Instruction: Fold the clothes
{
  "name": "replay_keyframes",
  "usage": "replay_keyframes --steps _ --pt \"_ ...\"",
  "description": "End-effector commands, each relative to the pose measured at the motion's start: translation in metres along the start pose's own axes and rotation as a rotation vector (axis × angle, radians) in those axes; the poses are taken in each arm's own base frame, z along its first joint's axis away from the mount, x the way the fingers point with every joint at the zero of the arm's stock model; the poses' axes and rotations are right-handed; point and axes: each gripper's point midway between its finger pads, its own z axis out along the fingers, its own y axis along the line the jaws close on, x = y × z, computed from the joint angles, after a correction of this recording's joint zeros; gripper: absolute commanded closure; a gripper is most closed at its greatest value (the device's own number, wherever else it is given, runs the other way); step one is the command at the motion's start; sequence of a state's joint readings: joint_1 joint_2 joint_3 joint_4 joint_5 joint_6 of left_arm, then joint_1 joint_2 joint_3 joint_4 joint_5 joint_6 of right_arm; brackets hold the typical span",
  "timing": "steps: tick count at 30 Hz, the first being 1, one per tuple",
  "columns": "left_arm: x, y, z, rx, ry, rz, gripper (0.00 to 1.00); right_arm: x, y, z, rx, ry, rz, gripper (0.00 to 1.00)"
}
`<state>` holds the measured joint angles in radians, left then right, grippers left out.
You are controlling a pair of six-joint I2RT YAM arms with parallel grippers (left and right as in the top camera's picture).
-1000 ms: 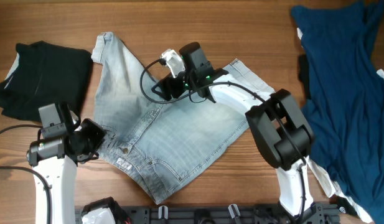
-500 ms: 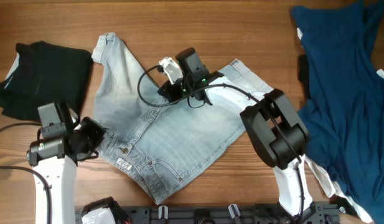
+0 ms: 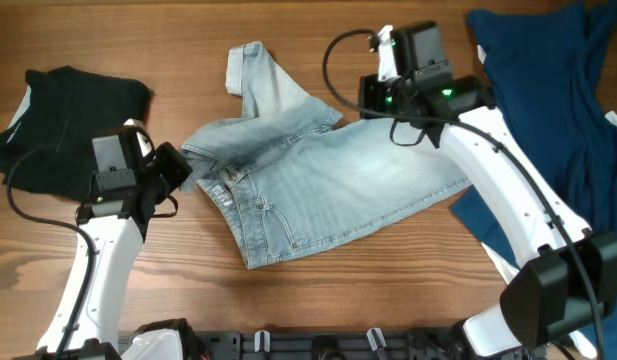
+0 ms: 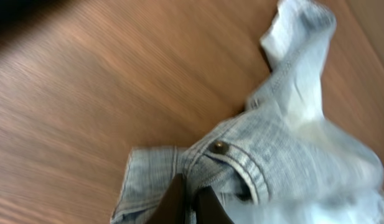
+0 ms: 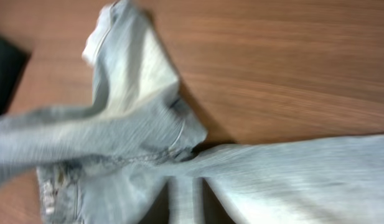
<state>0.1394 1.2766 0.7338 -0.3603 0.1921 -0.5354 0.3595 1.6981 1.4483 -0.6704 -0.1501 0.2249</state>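
Note:
The light-blue denim shorts [image 3: 328, 190] lie stretched across the table's middle, one leg [image 3: 256, 75] sticking up at the back. My left gripper [image 3: 178, 165] is shut on the shorts' waistband by its metal button [image 4: 220, 147]; its fingers [image 4: 190, 202] pinch the denim [image 4: 291, 155]. My right gripper [image 3: 373, 95] is shut on a fold of the shorts' upper edge; its fingers [image 5: 187, 199] show a strip of denim [image 5: 291, 174] between them. A black garment [image 3: 63, 120] lies at the far left. A navy garment [image 3: 558, 130] lies at the right, partly under the shorts' leg.
Bare wooden table [image 3: 108, 40] surrounds the clothes. The arm bases and a black rail [image 3: 318, 345] sit along the front edge. A cable loops above the right wrist [image 3: 333, 60].
Both grippers have moved up and to the right, dragging the shorts with them. The shorts now lie spread wider, their right leg reaching the navy garment.

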Motion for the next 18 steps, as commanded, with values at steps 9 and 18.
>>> replay_keyframes --steps 9,18 --pt "0.006 0.073 -0.057 -0.432 0.030 -0.042 0.96 -0.002 0.031 0.099 -0.236 -0.029 -0.211 0.53" --pt "0.017 0.083 -0.069 -0.488 0.045 -0.093 0.96 0.032 0.062 0.171 -0.372 0.002 -0.237 0.42"
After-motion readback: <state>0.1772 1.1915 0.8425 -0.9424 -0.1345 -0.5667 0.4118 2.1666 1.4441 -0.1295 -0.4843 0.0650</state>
